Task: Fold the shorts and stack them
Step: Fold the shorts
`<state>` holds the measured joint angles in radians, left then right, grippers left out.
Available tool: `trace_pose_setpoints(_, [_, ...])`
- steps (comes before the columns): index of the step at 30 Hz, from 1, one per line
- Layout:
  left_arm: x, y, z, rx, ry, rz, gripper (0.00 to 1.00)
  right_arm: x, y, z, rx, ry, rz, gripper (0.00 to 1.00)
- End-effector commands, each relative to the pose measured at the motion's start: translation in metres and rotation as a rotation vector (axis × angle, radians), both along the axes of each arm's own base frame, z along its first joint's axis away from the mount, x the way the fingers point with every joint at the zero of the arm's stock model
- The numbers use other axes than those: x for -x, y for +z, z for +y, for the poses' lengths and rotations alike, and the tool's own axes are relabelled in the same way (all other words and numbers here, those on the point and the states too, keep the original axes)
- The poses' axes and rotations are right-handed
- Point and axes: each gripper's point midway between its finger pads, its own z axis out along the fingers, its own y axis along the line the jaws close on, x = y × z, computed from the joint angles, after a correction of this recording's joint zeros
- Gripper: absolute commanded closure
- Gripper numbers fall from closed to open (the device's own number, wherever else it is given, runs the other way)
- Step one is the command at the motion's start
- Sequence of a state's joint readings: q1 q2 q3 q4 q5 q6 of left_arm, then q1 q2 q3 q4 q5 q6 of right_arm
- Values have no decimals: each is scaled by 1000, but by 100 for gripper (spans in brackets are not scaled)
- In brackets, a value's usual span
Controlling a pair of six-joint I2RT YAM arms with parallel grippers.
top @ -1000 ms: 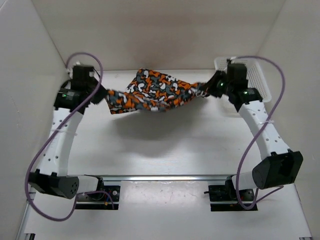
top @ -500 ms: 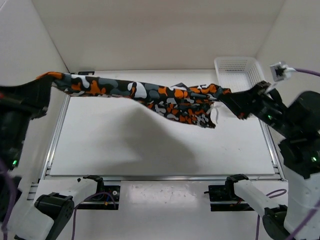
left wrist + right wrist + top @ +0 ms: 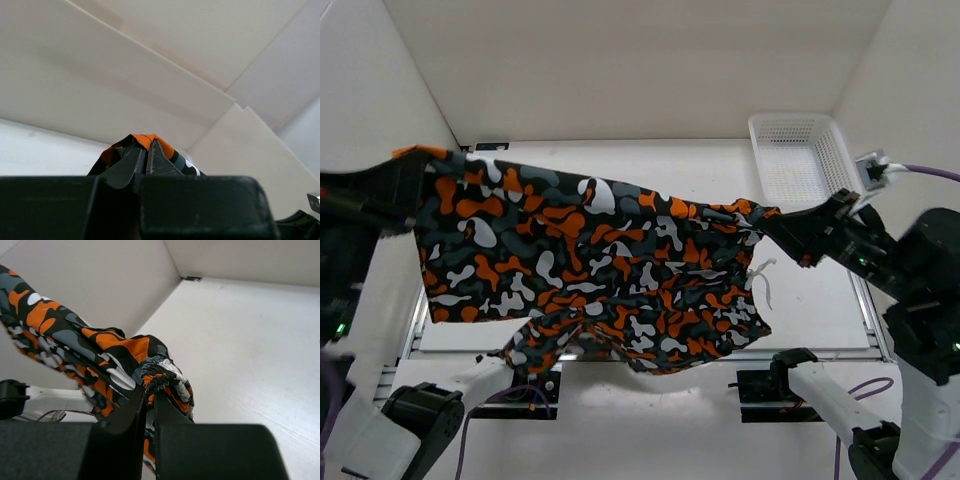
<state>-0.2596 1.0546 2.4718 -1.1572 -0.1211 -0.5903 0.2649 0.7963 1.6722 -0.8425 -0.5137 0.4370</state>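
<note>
The shorts (image 3: 590, 270), camouflage in orange, black, grey and white, hang spread out high above the table between my two grippers. My left gripper (image 3: 408, 160) is shut on their upper left corner; in the left wrist view the orange edge (image 3: 147, 141) sits pinched between the closed fingers. My right gripper (image 3: 775, 220) is shut on the gathered waistband at the upper right, seen bunched (image 3: 165, 377) at the fingertips in the right wrist view. The lower hem sags towards the table's near edge. A white drawstring (image 3: 760, 275) dangles at the right.
A white mesh basket (image 3: 802, 155) stands at the back right of the white table (image 3: 670, 170). Cream walls enclose the back and both sides. The arm bases and purple cables sit along the near edge (image 3: 760, 385).
The shorts have dropped open from a stretched, bunched band into a wide hanging sheet. A second ago both grippers held them low near the table's back; they then rose high and apart.
</note>
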Motion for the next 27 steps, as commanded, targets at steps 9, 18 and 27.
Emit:
trace_pose_setpoints(9, [-242, -90, -29, -186, 175, 363, 90, -176, -142, -21, 234, -399, 355, 100])
trace_pose_setpoints(18, [-399, -264, -16, -316, 171, 746, 90, -291, -278, 1, 372, -361, 622, 100])
trace_pose_setpoints(27, [-461, -332, 12, -337, 111, 839, 90, -367, -306, 16, 361, -379, 677, 100])
